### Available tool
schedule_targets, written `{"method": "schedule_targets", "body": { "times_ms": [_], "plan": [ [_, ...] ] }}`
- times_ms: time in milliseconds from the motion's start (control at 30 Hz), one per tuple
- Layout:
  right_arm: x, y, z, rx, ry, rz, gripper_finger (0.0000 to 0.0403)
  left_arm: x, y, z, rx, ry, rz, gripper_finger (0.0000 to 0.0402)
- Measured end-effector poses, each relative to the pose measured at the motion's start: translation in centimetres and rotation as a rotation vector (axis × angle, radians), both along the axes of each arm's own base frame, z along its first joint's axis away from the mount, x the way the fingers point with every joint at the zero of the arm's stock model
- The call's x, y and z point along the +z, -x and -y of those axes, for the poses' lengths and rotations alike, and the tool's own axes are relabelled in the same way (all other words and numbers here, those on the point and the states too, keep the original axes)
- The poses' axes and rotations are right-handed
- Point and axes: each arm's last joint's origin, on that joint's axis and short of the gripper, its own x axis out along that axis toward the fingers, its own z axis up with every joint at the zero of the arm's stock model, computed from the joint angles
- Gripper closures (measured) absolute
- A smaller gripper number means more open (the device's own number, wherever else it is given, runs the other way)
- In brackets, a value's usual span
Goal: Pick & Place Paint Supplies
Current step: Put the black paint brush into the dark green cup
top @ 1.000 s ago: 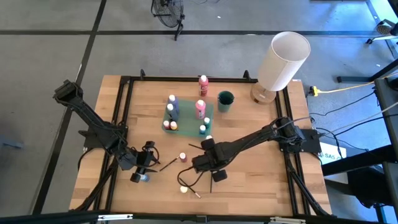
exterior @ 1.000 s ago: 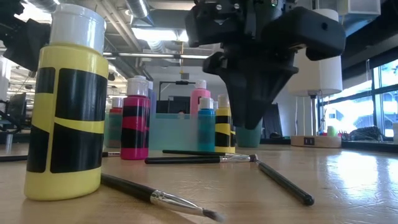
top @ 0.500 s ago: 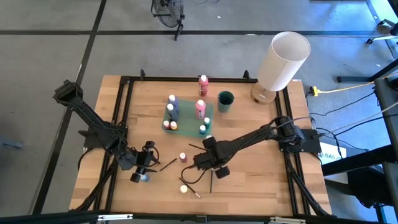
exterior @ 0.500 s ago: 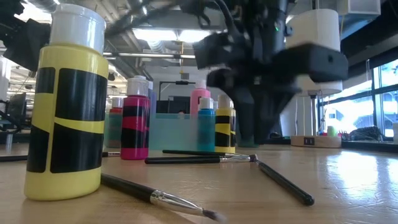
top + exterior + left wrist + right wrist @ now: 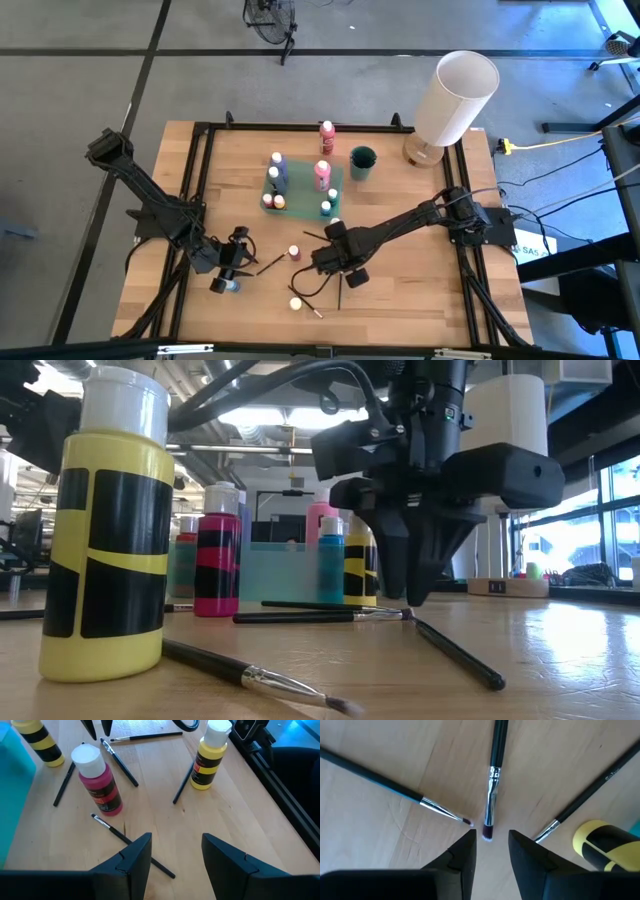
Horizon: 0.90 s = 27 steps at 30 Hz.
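Down comes the right gripper (image 5: 408, 598) since a second ago, tips now just above the table (image 5: 420, 290), parted narrowly over the bristle end of a dark-handled brush (image 5: 492, 795) and holding nothing. Two more brushes lie beside it, fanned out, with a yellow bottle (image 5: 602, 845) close by. Over on the left, the left gripper (image 5: 175, 852) hangs half open and empty above another brush (image 5: 131, 845), near a pink bottle (image 5: 100, 787). More bottles stand in the teal tray (image 5: 300, 195).
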Motion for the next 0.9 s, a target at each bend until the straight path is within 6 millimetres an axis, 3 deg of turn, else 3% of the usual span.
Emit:
{"method": "schedule_targets", "body": {
  "times_ms": [533, 900],
  "plan": [
    [-0.2, 0.4, -0.6, -0.015, 0.038, 0.006, 0.0287, 0.0, 0.0, 0.0, -0.003, 0.003, -0.003, 0.0233],
    [2.1, -0.3, -0.7, -0.032, 0.08, 0.027, 0.0287, 0.0, 0.0, 0.0, -0.003, 0.003, -0.003, 0.0233]
  ]
}}
